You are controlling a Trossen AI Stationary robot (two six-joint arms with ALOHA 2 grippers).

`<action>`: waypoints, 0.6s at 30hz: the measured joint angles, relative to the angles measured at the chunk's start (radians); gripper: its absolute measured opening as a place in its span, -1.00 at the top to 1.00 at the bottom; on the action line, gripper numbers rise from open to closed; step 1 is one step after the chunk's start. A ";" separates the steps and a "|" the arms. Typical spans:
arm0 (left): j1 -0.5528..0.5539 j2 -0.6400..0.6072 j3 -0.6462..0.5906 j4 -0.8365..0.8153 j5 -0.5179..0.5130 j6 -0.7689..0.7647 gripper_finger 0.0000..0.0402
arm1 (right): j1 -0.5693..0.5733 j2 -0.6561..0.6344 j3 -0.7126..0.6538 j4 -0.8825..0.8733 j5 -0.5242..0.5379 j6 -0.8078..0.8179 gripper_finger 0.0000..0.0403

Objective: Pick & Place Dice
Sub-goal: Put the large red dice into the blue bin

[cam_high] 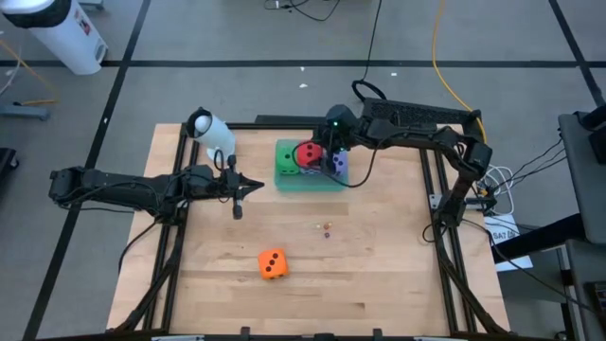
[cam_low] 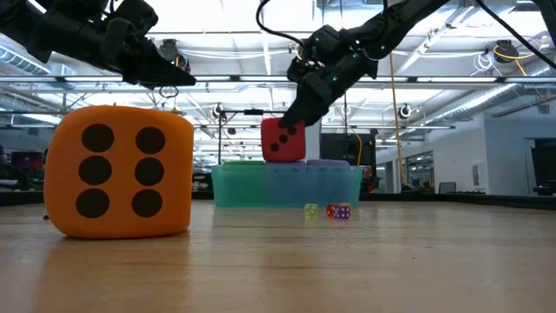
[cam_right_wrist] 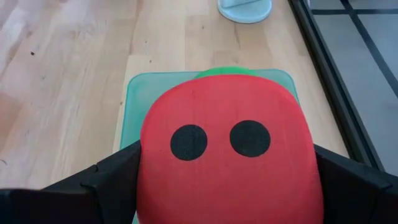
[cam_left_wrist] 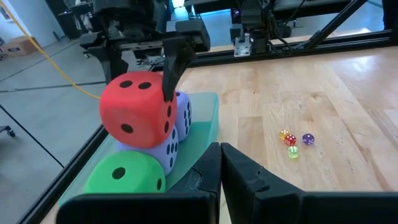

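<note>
A red die (cam_high: 308,152) is over the green tray (cam_high: 312,183) at the table's far middle, with my right gripper (cam_right_wrist: 227,180) shut on it. Below it in the tray lie a green die (cam_left_wrist: 124,177) and a purple die (cam_left_wrist: 174,140). The orange die (cam_high: 273,264) rests on one face on the wood near the front edge and fills the left of the low view (cam_low: 122,171). My left gripper (cam_high: 244,188) hovers shut left of the tray, pointing at it and touching nothing. My right gripper pinches the red die between its two fingers (cam_right_wrist: 115,177), one on each of two opposite faces (cam_right_wrist: 149,168). The fingers slant down from the table's far right. The die is tilted above the tray rim (cam_low: 283,139); whether it touches the dice below, I cannot tell.
Four tiny dice (cam_high: 327,227) lie on the wood in front of the tray. A white cylinder (cam_high: 210,128) stands at the far left corner. Black frame rails run along the table's left and right sides. Open wood lies between the tray and the orange die.
</note>
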 joint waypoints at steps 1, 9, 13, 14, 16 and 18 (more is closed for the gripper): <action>0.000 0.000 0.000 0.000 0.000 0.000 0.89 | 0.001 0.000 -0.003 0.007 0.000 0.004 -0.77; 0.000 0.000 0.000 0.005 -0.001 -0.025 0.89 | 0.004 0.000 -0.006 0.012 0.037 0.050 -0.79; 0.000 0.000 0.000 0.024 -0.029 -0.063 0.89 | 0.006 0.000 -0.006 0.011 0.060 0.079 -0.78; 0.000 0.000 0.000 0.024 -0.041 -0.070 0.89 | 0.009 0.000 -0.006 0.012 0.057 0.079 -0.78; 0.004 0.000 0.000 0.023 -0.065 -0.095 0.89 | 0.015 -0.001 -0.007 0.014 0.048 0.079 -0.78; 0.016 0.001 0.000 0.012 -0.079 -0.142 0.89 | 0.026 -0.009 -0.008 0.014 0.056 0.078 -0.78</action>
